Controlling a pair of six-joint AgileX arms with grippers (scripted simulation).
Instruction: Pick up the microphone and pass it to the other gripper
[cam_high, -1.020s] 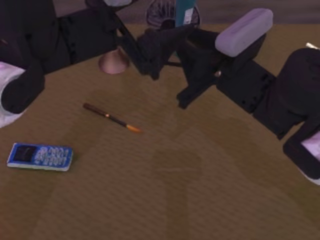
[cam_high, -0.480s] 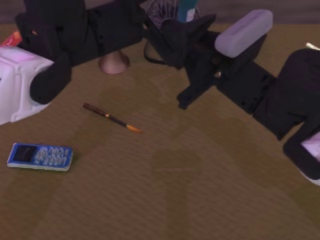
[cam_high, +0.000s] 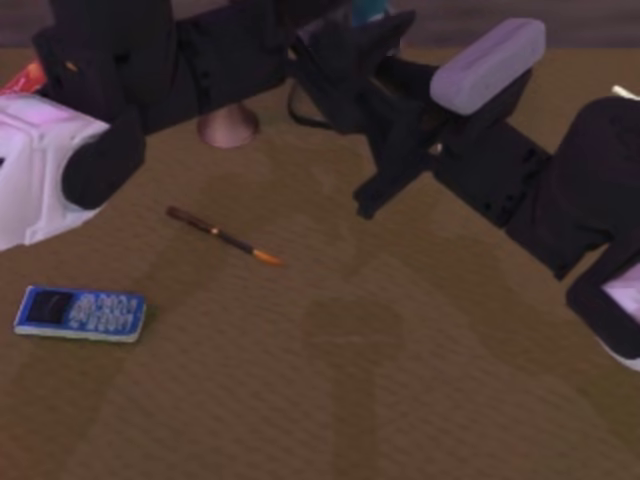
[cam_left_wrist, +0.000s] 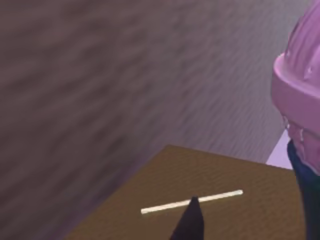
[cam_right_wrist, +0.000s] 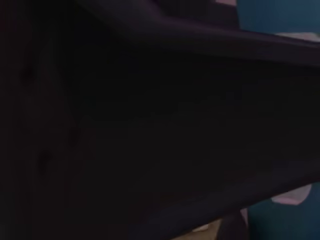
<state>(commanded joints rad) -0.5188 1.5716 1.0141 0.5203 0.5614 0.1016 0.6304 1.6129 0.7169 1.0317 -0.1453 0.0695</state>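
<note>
No word, brand or number can be read anywhere. The blue phone (cam_high: 80, 314) near the table's (cam_high: 400, 400) left edge shows pale key markings, perhaps digits, too blurred to make out.

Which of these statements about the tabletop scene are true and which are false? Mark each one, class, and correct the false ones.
1. The blue rectangular mobile phone lies at the left side of the brown table. True.
2. The thin brown brush with an orange tip rests on top of the phone. False: it lies apart from the phone, on the bare table.
3. The two black arms meet at the far edge of the table. True: the left gripper and right gripper are close together there.
4. The teal-handled microphone lies flat beside the phone. False: only a bit of its teal shows among the grippers at the far edge.
5. The right wrist view is brightly lit. False: it is dark.
</note>
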